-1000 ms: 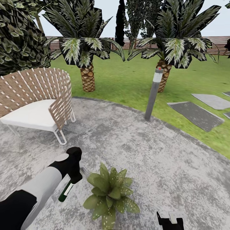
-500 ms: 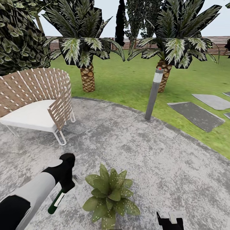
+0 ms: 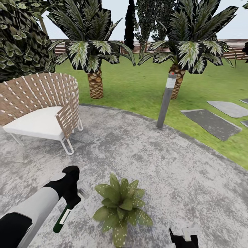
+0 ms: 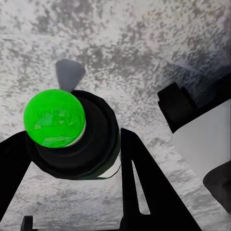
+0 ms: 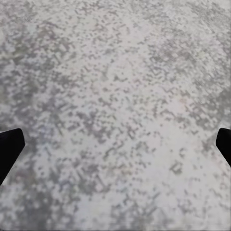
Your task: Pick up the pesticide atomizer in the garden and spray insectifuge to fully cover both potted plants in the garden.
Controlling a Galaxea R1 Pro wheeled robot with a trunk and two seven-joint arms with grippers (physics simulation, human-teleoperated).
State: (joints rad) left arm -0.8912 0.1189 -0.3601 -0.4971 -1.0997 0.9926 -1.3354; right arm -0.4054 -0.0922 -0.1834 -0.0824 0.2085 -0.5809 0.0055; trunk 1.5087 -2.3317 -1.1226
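While our left pincer (image 3: 70,203) clamped the pesticide atomizer (image 3: 63,219), the bottle hung tilted over the mottled grey patio (image 3: 165,165), just beside the broad speckled potted plant (image 3: 121,208). Through the left wrist camera we saw the black fingers (image 4: 144,187) flanking the bottle's green end (image 4: 54,119). Our right pincer (image 5: 115,144) stood spread wide above bare paving.

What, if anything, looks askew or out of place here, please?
The pesticide atomizer hangs tilted, base down, from the left gripper beside the speckled potted plant. Otherwise nothing looks spilled or damaged.
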